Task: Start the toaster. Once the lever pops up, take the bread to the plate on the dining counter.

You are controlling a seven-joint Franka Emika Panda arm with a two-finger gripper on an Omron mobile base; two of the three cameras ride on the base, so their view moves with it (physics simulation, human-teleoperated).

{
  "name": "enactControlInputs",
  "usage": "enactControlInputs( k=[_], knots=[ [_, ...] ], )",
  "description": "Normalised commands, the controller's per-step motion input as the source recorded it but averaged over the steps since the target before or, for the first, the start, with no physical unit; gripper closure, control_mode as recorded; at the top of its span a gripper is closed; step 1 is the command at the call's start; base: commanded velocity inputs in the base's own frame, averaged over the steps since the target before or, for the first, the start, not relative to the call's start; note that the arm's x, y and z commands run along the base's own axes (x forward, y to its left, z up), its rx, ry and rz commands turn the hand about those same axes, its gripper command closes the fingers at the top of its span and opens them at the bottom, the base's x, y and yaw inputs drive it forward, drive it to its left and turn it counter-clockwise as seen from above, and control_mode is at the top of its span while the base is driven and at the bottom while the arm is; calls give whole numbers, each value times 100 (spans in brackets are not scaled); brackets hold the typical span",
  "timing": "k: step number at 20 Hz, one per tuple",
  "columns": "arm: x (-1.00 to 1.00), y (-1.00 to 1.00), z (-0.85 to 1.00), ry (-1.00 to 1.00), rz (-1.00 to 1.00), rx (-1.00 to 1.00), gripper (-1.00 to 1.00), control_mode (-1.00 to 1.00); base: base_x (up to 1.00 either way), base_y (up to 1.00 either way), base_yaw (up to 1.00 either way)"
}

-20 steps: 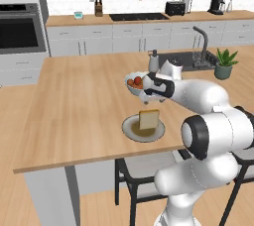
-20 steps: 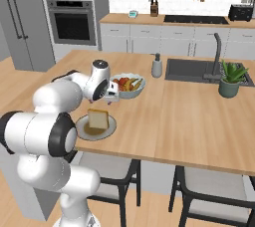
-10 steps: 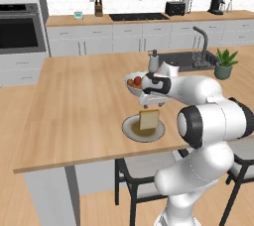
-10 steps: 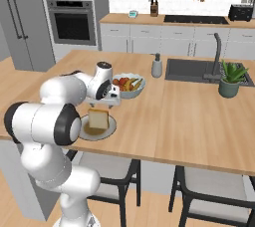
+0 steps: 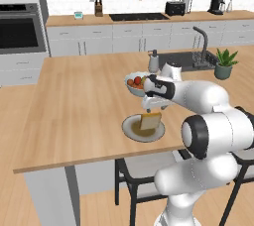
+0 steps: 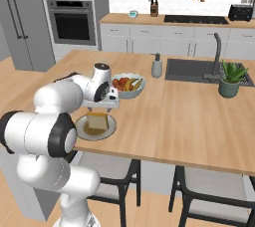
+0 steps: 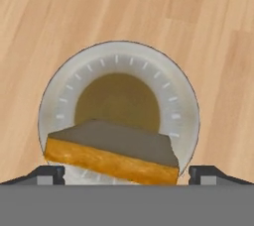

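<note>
bread: the toast slice (image 5: 150,120) (image 6: 97,120) (image 7: 111,153) is seen standing tilted on the plate, golden crust edge toward the hand camera, its darker face turned up; it is leaned over the plate's near part.
plate: the round plate (image 5: 132,132) (image 6: 110,128) (image 7: 183,101), pale grey rim and olive-brown centre, is set on the dining counter near its front edge, just in front of the fruit bowl.
gripper: the gripper (image 5: 151,109) (image 6: 102,106) (image 7: 126,174) is held directly above the slice, pointed down; its fingertips (image 7: 47,174) are spread wide, one at each side of the bread, and no contact with it can be made out.
dining counter: the light wooden island top (image 5: 74,106) (image 6: 199,116) (image 7: 198,17) carries the plate, the bowl, a soap bottle and a plant.
fruit bowl: the white bowl of fruit (image 5: 135,84) (image 6: 127,84) is found just behind the plate, toward the counter's middle.
soap bottle: the grey bottle (image 5: 154,62) (image 6: 157,65) is placed beside the sink (image 6: 191,69).
plant: a small potted plant (image 5: 224,64) (image 6: 231,78) is set at the sink's right edge.
toaster: the black toaster (image 5: 175,8) (image 6: 241,12) is seen on the rear worktop, well apart from the arm.
</note>
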Motion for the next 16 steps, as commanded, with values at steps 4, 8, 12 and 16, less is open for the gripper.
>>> enactControlInputs(
  k=[4, 8, 12, 16],
  knots=[
    [-49, 0, -11, 0, 2, -2, -100, -100, 0, 0, 0],
    [-16, 0, 2, 0, 0, 0, -100, -100, 0, 0, 0],
    [-1, 0, 37, 0, 0, 0, -100, -100, 0, 0, 0],
    [0, 0, 63, 0, 0, 0, -100, -100, 0, 0, 0]
  ],
)
